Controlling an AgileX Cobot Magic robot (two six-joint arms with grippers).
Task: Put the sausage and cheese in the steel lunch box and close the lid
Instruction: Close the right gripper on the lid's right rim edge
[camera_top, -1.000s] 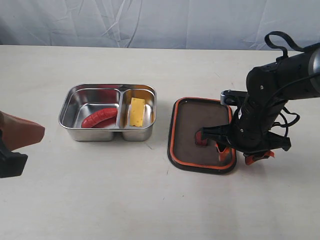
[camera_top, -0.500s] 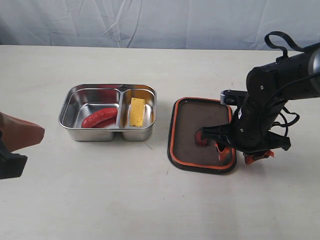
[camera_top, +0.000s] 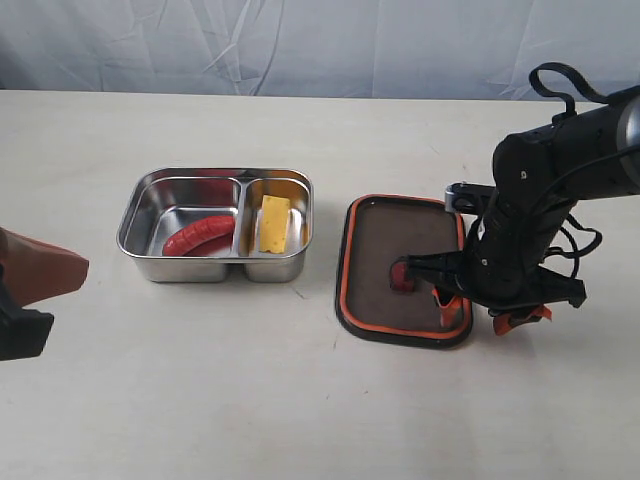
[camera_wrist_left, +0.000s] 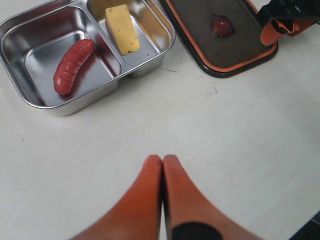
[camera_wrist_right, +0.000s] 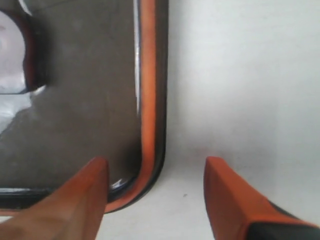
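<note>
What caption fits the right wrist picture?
Open right gripper astride the orange-rimmed edge of the lid, lying on the table.

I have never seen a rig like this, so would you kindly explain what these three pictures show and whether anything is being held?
This is a robot with two arms, each ending in a two-fingered gripper. One picture looks at the whole table from an outside camera. The other two come from cameras on the arms' wrists. On the table stands a steel lunch box, with the sausage in its larger compartment and the cheese in the smaller. Beside it lies the lid, orange seal upward. The right gripper is open and straddles the lid's edge. The left gripper is shut and empty. Nothing is held.
</note>
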